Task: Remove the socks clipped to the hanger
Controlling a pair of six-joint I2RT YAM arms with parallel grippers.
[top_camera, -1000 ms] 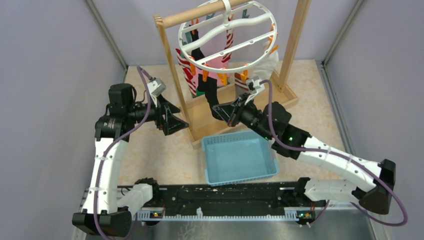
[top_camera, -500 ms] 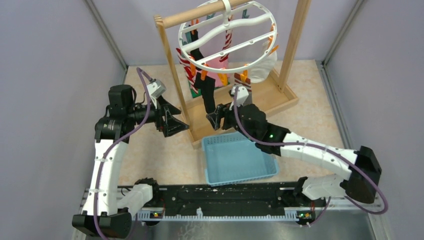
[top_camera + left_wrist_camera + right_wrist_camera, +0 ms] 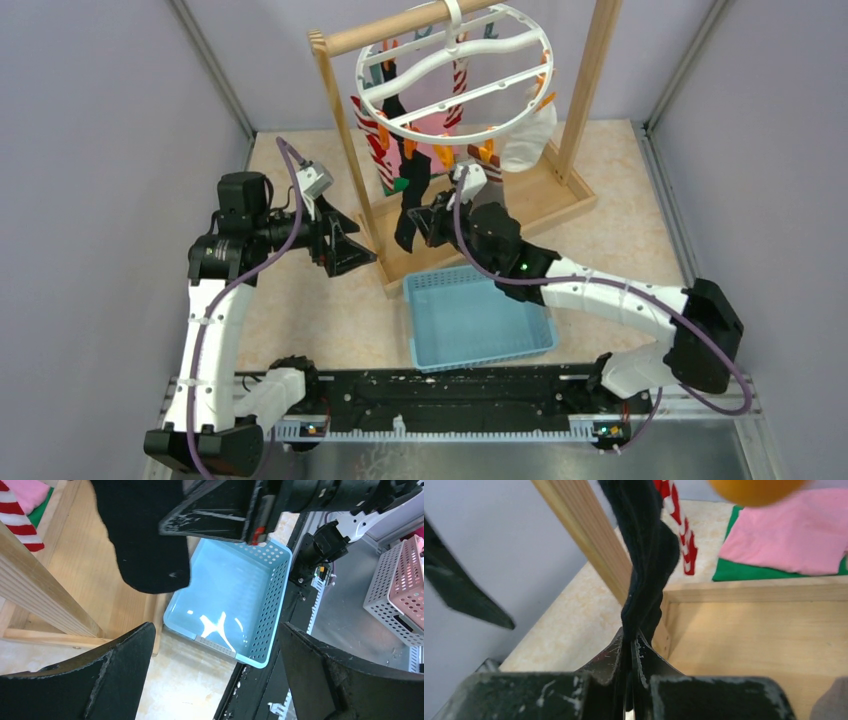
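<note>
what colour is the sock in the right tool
Plain black sock, best seen in the right wrist view.

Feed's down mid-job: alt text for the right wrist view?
The right gripper has its jaws shut on a black sock that rises to the top edge. Behind are a slanting wooden post, a red-and-white striped sock and pink-and-green cloth over the wooden base; a blurred orange clip sits at the top.
</note>
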